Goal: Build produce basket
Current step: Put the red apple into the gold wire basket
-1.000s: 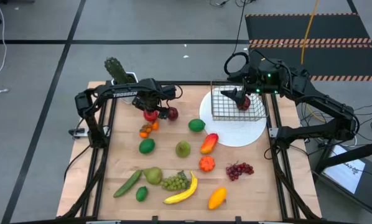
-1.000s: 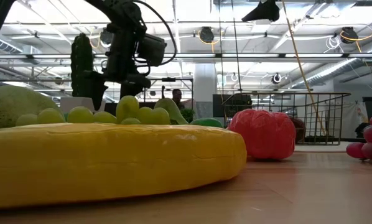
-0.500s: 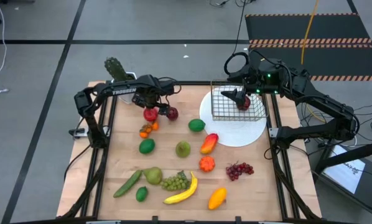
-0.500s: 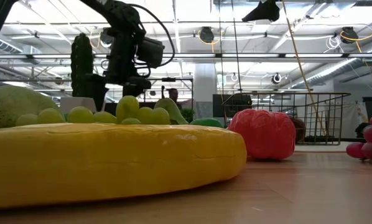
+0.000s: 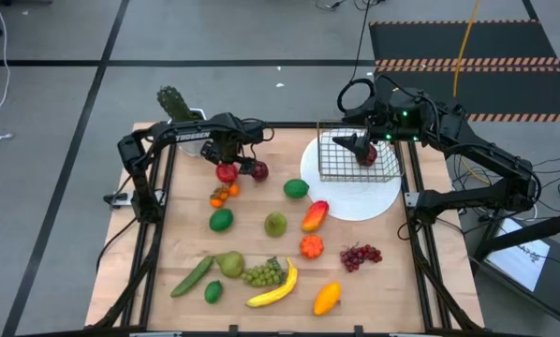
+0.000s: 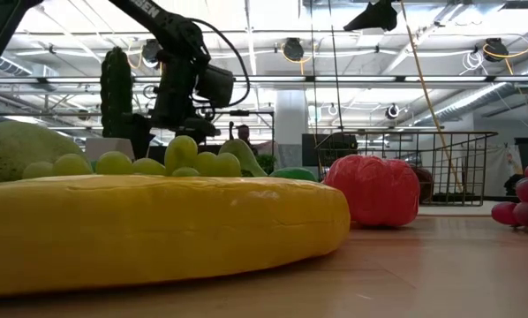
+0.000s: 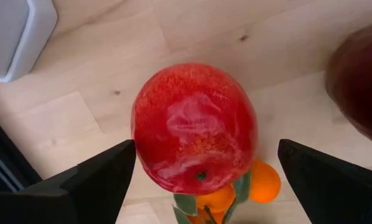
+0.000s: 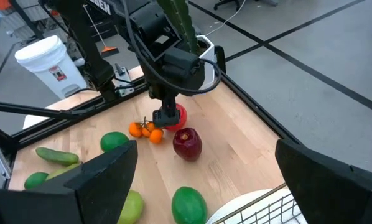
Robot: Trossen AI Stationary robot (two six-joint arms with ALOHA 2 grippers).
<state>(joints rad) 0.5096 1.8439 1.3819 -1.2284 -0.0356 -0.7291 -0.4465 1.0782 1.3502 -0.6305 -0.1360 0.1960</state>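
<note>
From above, the left gripper hung over a red apple, well apart from the wire basket on the white plate, where the right gripper waited, spread. Its wrist camera showed fingers wide apart, straddling the apple for a grab.

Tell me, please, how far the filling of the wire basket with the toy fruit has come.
Done: one red fruit lies in the square wire-mesh basket, below the open right gripper. In hand: the open left gripper straddles a bright red apple, not yet gripped. Left: the dark red apple, yellow banana, purple grapes and the other produce lie on the wooden table.
</note>
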